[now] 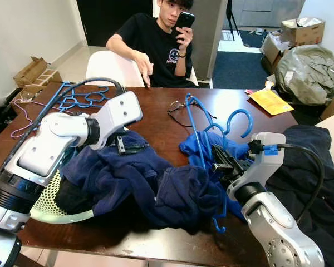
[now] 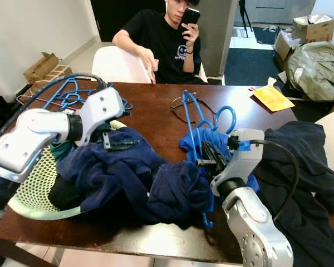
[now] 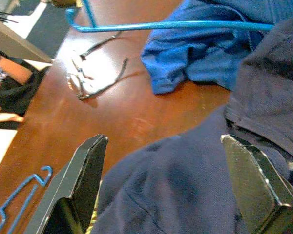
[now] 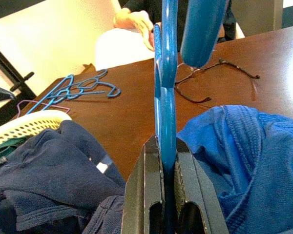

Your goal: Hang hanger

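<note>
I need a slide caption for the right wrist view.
Right hand shut on a blue hanger above clothes on a brown table.

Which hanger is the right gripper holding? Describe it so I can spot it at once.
On the brown table, look at the bright blue shirt right of the navy clothes pile. The blue hanger stands upright there, clamped in the right gripper. The other hangers lie flat at the table's far left corner.

No readable text, brand, number or sign appears anywhere. The black T-shirt (image 1: 156, 41) of the person seated behind the tabletop (image 1: 156, 125) carries a small pale chest print (too small and blurred to read as letters).
</note>
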Robot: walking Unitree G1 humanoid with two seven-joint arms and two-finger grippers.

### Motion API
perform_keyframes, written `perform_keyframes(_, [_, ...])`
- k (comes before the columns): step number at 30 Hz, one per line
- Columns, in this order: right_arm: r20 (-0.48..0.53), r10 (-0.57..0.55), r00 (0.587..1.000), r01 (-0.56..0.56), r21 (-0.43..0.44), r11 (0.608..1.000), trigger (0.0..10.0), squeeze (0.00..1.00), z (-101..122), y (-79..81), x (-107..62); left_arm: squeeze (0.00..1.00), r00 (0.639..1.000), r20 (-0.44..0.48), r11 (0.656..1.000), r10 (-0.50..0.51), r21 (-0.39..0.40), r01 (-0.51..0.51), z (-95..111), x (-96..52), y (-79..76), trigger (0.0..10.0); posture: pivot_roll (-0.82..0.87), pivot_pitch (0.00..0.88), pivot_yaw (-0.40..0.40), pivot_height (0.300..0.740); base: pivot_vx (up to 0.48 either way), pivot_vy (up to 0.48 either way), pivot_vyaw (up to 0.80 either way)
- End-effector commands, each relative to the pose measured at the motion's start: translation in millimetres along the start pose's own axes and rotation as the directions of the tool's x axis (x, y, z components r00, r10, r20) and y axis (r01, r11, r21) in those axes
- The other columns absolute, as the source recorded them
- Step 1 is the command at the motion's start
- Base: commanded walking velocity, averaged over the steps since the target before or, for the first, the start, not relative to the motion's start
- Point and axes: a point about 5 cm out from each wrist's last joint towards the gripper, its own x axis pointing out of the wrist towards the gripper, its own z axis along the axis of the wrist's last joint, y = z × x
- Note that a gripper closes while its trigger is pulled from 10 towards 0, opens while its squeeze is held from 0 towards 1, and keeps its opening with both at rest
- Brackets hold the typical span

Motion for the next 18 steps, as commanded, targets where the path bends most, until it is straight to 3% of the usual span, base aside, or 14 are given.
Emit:
perform_keyframes(1, [-0.008, -0.001, 1.0, 0.001, 0.009, 1.0, 10.0, 0.0, -2, 0.2, -0.7, 0.0, 0.999, -0.025, 0.999, -0.037, 0.005, 0.037, -8, 2.1, -7.0, 10.0, 0.04, 0.055, -0.004, 0.74, 0.0, 0.0, 0.0])
perform_keyframes(2, [-0.008, -0.002, 1.0, 0.002, 0.009, 1.0, 10.0, 0.0, -2, 0.3, -0.8, 0.0, 0.998, -0.021, 0.998, -0.065, 0.019, 0.066, -11, 8.6, -15.6, 10.0, 0.04, 0.052, -0.004, 0.74, 0.0, 0.0, 0.0])
perform_keyframes(6, [-0.007, -0.002, 1.0, 0.002, 0.01, 1.0, 10.0, 0.0, -2, 0.6, -1.1, 0.0, 0.996, -0.016, 0.995, -0.091, 0.042, 0.092, -15, 18.9, -26.1, 10.0, 0.03, 0.053, -0.002, 0.74, 0.0, 0.0, 0.0])
perform_keyframes(18, [-0.003, -0.005, 1.0, 0.005, 0.011, 1.0, 10.0, 0.0, 0, 1.4, -1.8, 0.0, 0.993, -0.04, 0.989, -0.107, 0.099, 0.111, -22, 34.6, -32.6, 10.0, 0.03, 0.066, 0.005, 0.74, 0.0, 0.0, 0.0])
